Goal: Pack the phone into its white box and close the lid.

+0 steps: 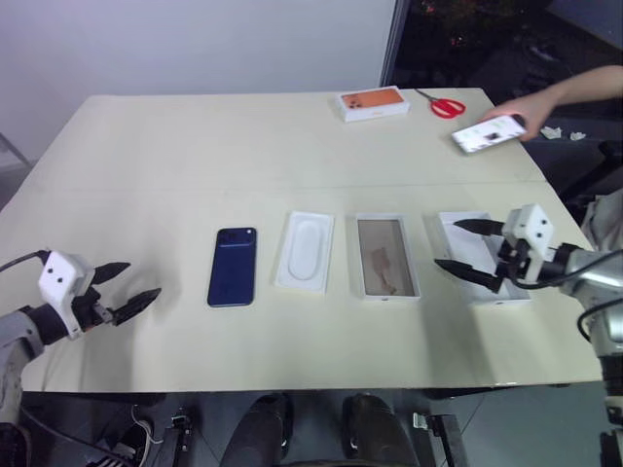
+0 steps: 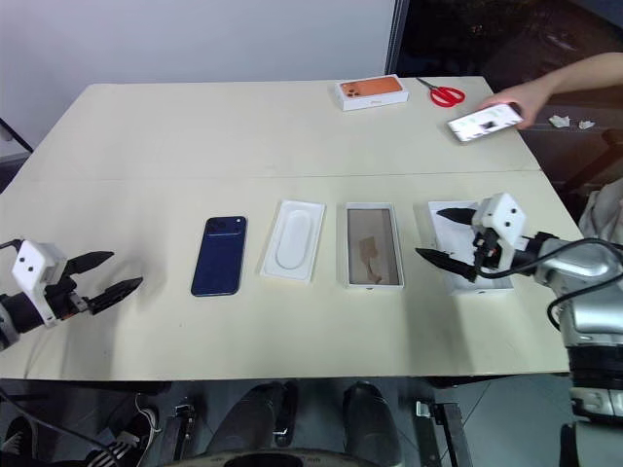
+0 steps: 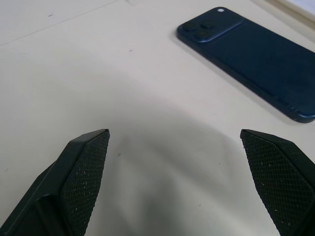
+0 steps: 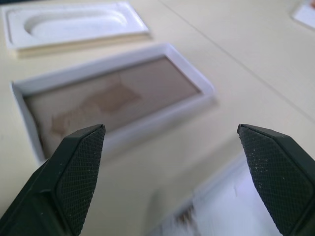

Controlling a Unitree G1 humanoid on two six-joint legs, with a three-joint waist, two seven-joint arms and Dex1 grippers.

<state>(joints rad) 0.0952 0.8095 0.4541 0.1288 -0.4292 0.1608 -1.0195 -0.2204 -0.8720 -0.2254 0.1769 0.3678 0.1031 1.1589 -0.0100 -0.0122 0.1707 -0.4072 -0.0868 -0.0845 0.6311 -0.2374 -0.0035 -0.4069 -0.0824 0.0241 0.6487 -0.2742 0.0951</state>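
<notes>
The dark blue phone (image 1: 232,267) lies flat on the table, back up, camera bump at its far end; it also shows in the left wrist view (image 3: 251,54). To its right lie a white moulded insert (image 1: 305,251) and the shallow white box (image 1: 386,257), open, with a brownish floor and nothing in it (image 4: 113,103). A flat white lid-like piece (image 1: 482,261) lies furthest right. My left gripper (image 1: 136,282) hovers open near the table's front left, well short of the phone. My right gripper (image 1: 450,243) hovers open over that white piece, pointing at the box.
At the table's far edge (image 1: 195,165) sit a box printed with an orange phone (image 1: 373,102) and red-handled scissors (image 1: 447,105). A person's hand (image 1: 531,105) holds a white-faced phone (image 1: 487,133) over the far right corner.
</notes>
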